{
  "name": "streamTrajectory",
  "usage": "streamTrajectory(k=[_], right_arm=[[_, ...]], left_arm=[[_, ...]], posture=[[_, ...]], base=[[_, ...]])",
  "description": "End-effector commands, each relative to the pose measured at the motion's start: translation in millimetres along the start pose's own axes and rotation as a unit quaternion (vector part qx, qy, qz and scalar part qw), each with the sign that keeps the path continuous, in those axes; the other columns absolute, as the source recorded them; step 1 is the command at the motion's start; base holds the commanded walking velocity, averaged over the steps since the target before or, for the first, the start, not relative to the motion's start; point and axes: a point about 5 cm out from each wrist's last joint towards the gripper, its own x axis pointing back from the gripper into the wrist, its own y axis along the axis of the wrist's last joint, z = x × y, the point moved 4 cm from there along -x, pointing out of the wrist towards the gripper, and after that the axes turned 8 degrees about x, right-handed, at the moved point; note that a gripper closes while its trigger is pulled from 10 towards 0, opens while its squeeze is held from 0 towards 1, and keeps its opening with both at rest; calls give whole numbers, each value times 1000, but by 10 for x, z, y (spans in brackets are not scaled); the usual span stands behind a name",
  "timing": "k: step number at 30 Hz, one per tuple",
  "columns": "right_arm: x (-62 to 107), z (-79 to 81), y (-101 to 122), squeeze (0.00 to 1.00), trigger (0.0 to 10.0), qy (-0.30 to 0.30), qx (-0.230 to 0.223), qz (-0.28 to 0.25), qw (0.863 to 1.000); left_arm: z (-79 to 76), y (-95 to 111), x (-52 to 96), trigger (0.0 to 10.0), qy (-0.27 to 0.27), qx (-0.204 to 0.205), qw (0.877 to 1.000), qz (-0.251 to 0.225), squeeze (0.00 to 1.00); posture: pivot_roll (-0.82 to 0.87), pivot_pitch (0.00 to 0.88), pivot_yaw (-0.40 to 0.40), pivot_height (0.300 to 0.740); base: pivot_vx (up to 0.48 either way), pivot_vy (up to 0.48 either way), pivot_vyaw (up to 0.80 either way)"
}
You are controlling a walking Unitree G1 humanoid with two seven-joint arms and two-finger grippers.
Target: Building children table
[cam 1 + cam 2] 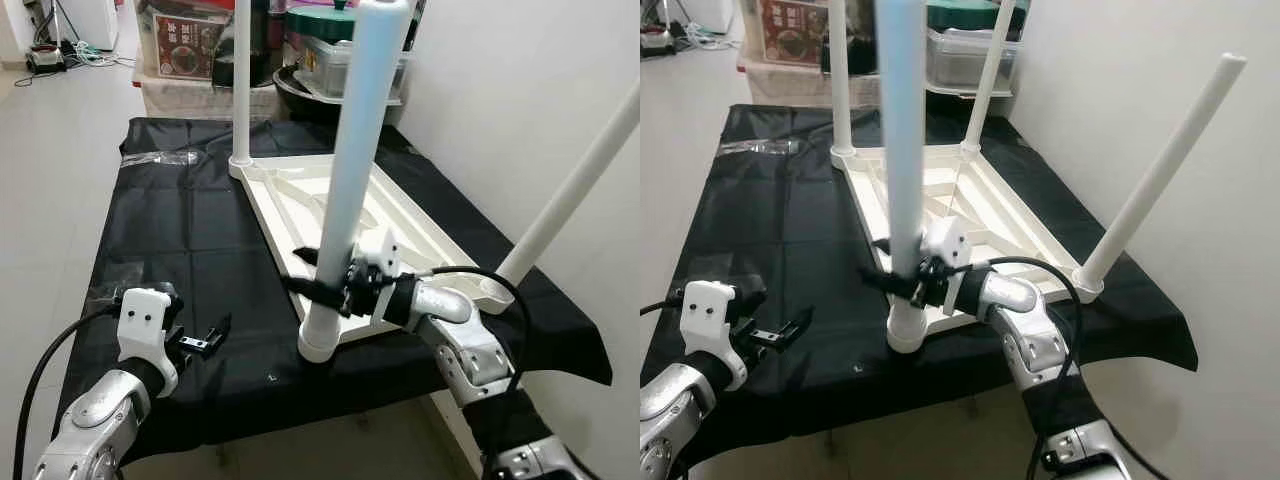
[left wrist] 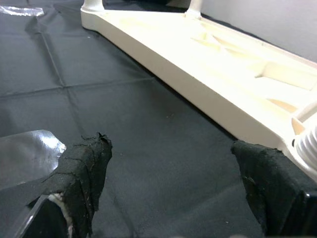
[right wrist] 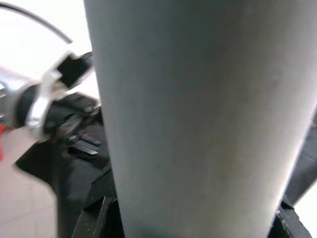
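Carefully, with our right gripper (image 1: 325,285) clasped low on the near leg (image 1: 350,180) of the upturned tabletop (image 1: 400,225), we keep it upright while twisting; left gripper (image 1: 205,340) waits spread.

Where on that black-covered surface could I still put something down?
The black cloth lies bare between the upturned cream plastic tabletop and the clear plastic wrappers. It is crowded at the near corner, where the right gripper clasps the pale blue leg; the open left gripper hovers nearby.
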Motion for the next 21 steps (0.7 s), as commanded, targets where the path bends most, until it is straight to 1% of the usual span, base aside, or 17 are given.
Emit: streamTrajectory(k=[1, 4, 6, 8, 9, 10, 11, 12, 13, 14, 15, 16, 17, 18, 19, 20, 21], right_arm=[[-54, 222, -219, 0, 10000, 50, -47, 22, 997], [-94, 205, -216, 0, 10000, 72, -31, 27, 997], [-167, 93, -248, 0, 10000, 26, -33, 32, 999], [-167, 93, -248, 0, 10000, 26, -33, 32, 999], [-188, 23, -289, 0, 10000, -16, -43, 37, 998], [-174, -128, -378, 0, 10000, -105, -70, 50, 991], [-174, -128, -378, 0, 10000, -105, -70, 50, 991], [-98, -298, -487, 0, 10000, -210, -92, 70, 971], [-98, -298, -487, 0, 10000, -210, -92, 70, 971], [111, -515, -627, 0, 10000, -353, -150, 84, 920], [111, -515, -627, 0, 10000, -353, -150, 84, 920], [366, -612, -766, 0, 10000, -464, -190, 96, 860], [366, -612, -766, 0, 10000, -464, -190, 96, 860], [582, -599, -865, 0, 10000, -539, -220, 97, 807], [582, -599, -865, 0, 10000, -539, -220, 97, 807], [711, -563, -920, 0, 10000, -578, -236, 96, 775], [711, -563, -920, 0, 10000, -578, -236, 96, 775]], left_arm=[[-5, 6, 15, 10000, -4, -1, 1000, 3, 0], [-11, 6, 34, 10000, -3, 1, 1000, 1, 0], [-6, -5, 67, 10000, 4, 2, 1000, 0, 0], [-6, -5, 67, 10000, 4, 2, 1000, 0, 0], [-3, -8, 81, 10000, 6, 4, 1000, 0, 0], [5, -13, 95, 10000, 8, 5, 1000, 0, 0], [5, -13, 95, 10000, 8, 5, 1000, 0, 0], [19, -17, 107, 10000, 11, 6, 1000, 0, 0], [19, -17, 107, 10000, 11, 6, 1000, 0, 0], [40, -14, 112, 10000, 15, 7, 1000, 0, 0], [40, -14, 112, 10000, 15, 7, 1000, 0, 0], [64, -3, 113, 10000, 20, 11, 1000, -3, 0], [64, -3, 113, 10000, 20, 11, 1000, -3, 0], [86, 6, 108, 10000, 23, 13, 1000, -4, 0], [86, 6, 108, 10000, 23, 13, 1000, -4, 0], [100, 10, 106, 10000, 25, 14, 1000, -5, 0], [100, 10, 106, 10000, 25, 14, 1000, -5, 0]], posture=[[167, 0, -184, 740], [180, 0, -201, 740], [186, 0, -207, 740], [186, 0, -207, 740], [187, 0, -206, 740], [186, 0, -205, 740], [186, 0, -205, 740], [179, 0, -202, 740], [179, 0, -202, 740], [178, 0, -196, 740], [178, 0, -196, 740], [172, 0, -190, 740], [172, 0, -190, 740], [167, 0, -176, 740], [167, 0, -176, 740], [165, 0, -173, 740], [165, 0, -173, 740]], base=[[0, 0, 0], [0, 0, 0], [0, 0, 0], [0, 0, 0], [0, 0, 0], [0, 0, 0], [0, 0, 0], [0, 0, 0], [0, 0, 0], [0, 0, 0], [0, 0, 0], [0, 0, 0], [0, 0, 0], [0, 0, 0], [0, 0, 0], [0, 0, 0], [0, 0, 0]])
